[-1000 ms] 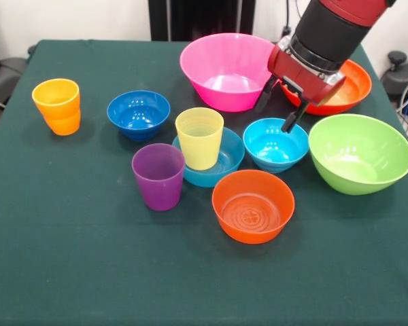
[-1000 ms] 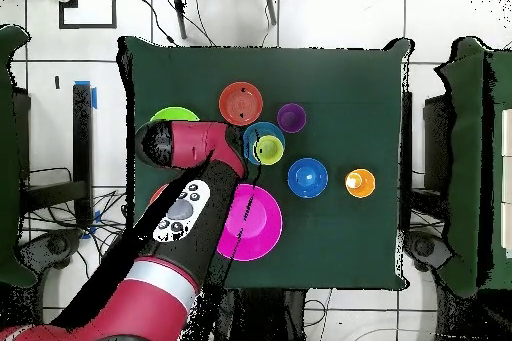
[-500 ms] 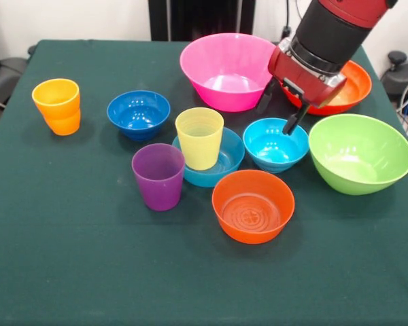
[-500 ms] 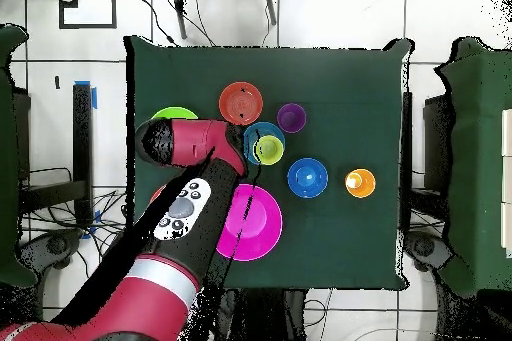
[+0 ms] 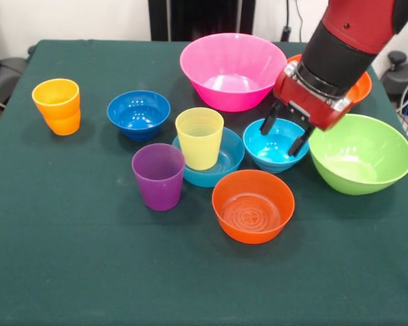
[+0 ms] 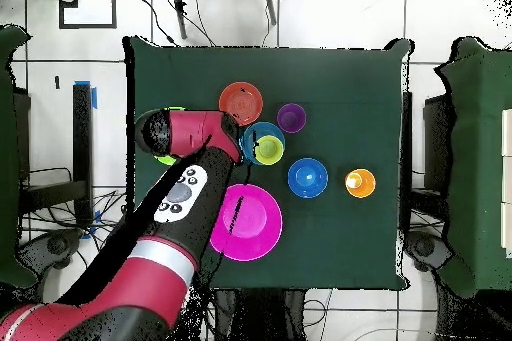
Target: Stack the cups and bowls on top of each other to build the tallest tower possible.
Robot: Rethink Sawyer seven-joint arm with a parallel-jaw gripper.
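So the tool [image 5: 285, 136] has dropped and slid forward since a second ago, fingers spread wide and empty, now straddling the cyan small bowl [image 5: 272, 149]. Looks like that's the next pick.

Tower so far: yellow cup [image 5: 199, 137] upright in the mid-blue small bowl [image 5: 224, 163], mid-table.

The arm hides most of the orange-red large bowl [image 5: 359, 85], and overhead it covers the cyan bowl completely.

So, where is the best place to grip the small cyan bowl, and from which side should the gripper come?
Probably by its rim, from straight above. The cyan bowl sits upright and open, so one finger can go inside and one outside its thin wall. The gripper hangs open right over it. The rim section away from the lime green bowl looks freest.
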